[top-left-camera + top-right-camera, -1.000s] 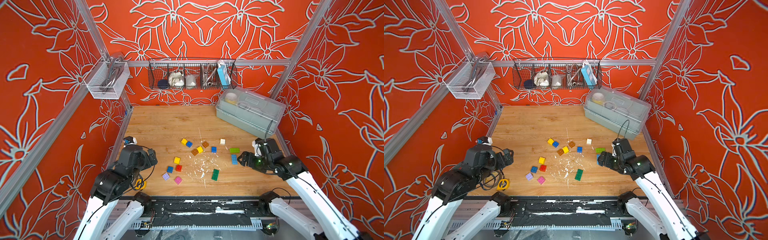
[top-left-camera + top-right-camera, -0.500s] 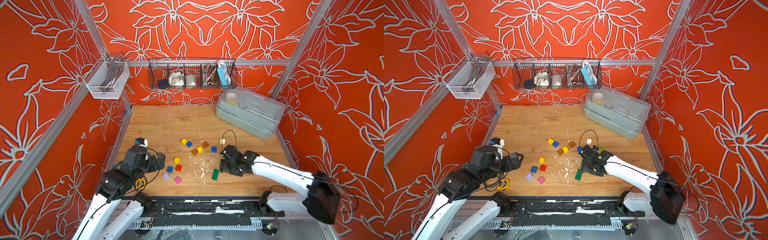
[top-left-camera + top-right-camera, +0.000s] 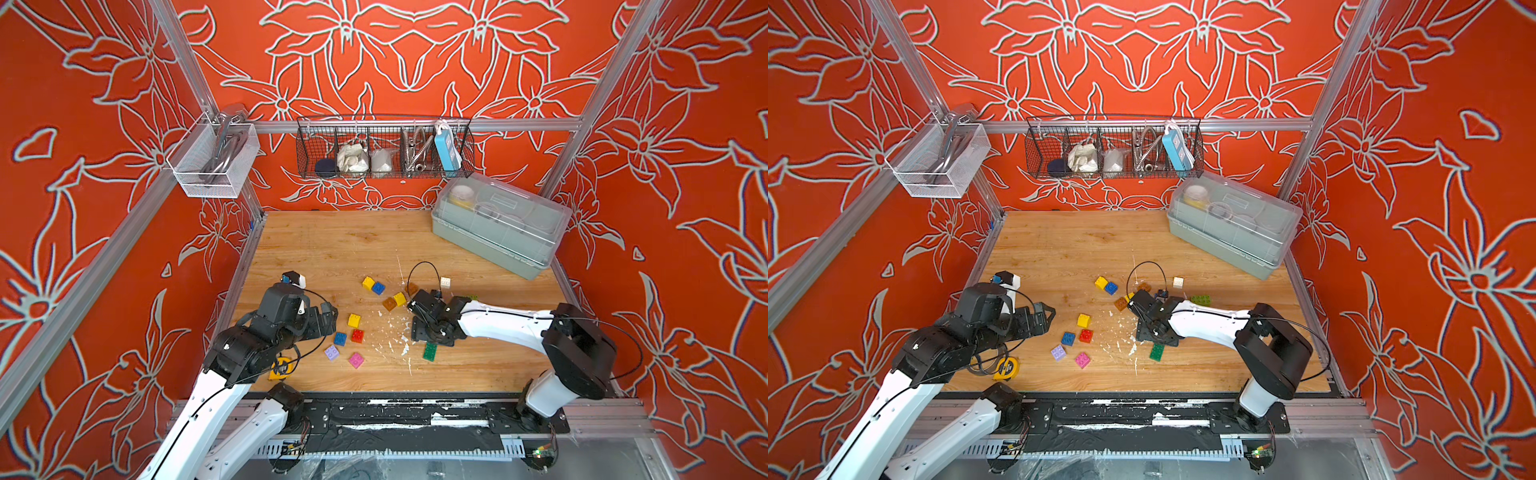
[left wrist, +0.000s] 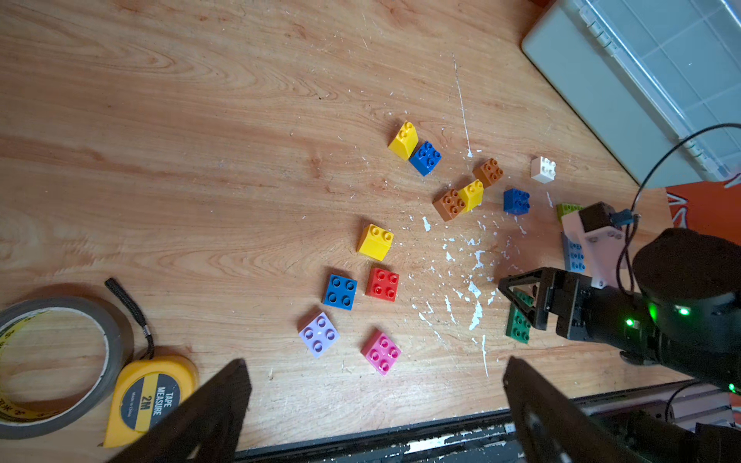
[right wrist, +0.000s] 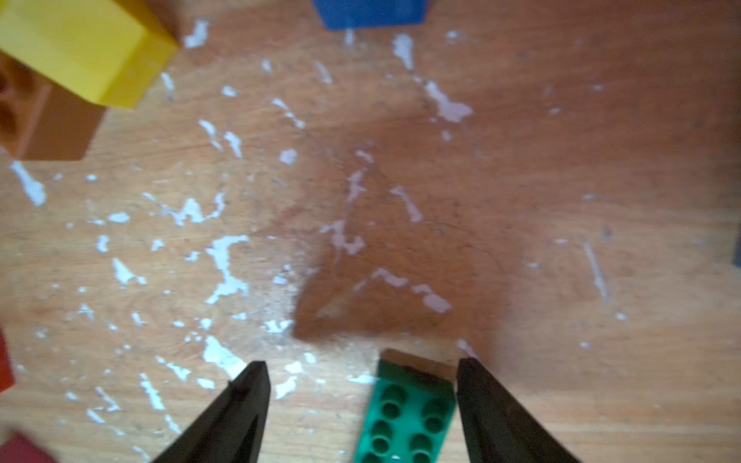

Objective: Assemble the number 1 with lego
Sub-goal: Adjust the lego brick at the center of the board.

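Observation:
The lego lies scattered on the wooden table [image 3: 332,249]. A dark green flat brick [image 3: 430,352] [image 5: 409,413] lies on the table between the fingers of my right gripper [image 3: 428,332] [image 5: 361,362]. The jaws stand open around it; the brick lies close to one finger, with a wide gap to the other. My left gripper [image 3: 328,318] [image 4: 375,360] hovers open and empty beside the yellow [image 3: 354,320], blue [image 3: 340,338], red [image 3: 357,335], lilac [image 3: 331,353] and pink [image 3: 356,360] bricks. Brown [image 4: 450,203], white [image 4: 543,169] and lime [image 3: 1200,299] bricks lie farther back.
White flecks [image 3: 395,332] litter the table's middle. A tape roll [image 4: 52,360] and a yellow tape measure [image 4: 148,397] lie at the front left under my left arm. A grey lidded box [image 3: 498,224] stands at the back right. Wire baskets [image 3: 384,149] hang on the back wall.
My right arm has swung from the table's right side leftward and come down over the dark green brick, its jaws narrowing a little. My left arm has edged toward the bricks.

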### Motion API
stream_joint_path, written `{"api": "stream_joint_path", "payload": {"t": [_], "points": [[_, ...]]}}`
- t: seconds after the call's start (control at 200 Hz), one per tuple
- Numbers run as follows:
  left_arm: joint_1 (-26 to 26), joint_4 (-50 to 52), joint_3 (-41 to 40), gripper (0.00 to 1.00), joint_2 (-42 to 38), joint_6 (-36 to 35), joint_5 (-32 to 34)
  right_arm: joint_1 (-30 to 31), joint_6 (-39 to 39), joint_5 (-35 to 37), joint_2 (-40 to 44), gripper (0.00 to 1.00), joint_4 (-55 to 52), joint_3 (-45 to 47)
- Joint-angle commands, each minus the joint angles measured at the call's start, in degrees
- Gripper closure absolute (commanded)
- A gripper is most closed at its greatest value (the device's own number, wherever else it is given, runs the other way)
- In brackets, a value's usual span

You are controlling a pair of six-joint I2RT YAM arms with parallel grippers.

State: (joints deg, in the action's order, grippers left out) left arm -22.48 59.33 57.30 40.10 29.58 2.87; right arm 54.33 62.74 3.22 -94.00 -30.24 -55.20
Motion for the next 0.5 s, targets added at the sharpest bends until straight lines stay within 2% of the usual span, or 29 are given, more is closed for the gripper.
{"api": "stream_joint_path", "payload": {"t": [0.0, 0.12, 0.21, 0.35, 0.495], "points": [[-0.20, -0.56, -0.26, 0.01, -0.96, -0.65, 0.02, 1.19, -0.79, -1.09, -3.57, 0.23, 1.17, -4.18], [-0.13, -0.54, -0.34, 0.01, -1.25, -0.66, 0.03, 2.73, -3.95, -1.04, -7.79, 0.26, -1.37, -11.12], [-0.20, -0.50, -0.34, 0.01, -1.16, -0.60, 0.03, 3.56, -4.82, 2.40, -7.88, 0.27, -7.09, -15.34], [-0.42, -0.47, -0.34, 0.01, -1.42, -0.50, 0.03, 3.77, -1.93, 5.93, 0.36, 0.26, -6.59, -9.70], [-0.77, -0.83, -0.58, 0.01, -1.75, -0.39, 1.84, 3.77, 1.44, 5.18, 7.15, 0.23, -5.13, -2.51]]}}
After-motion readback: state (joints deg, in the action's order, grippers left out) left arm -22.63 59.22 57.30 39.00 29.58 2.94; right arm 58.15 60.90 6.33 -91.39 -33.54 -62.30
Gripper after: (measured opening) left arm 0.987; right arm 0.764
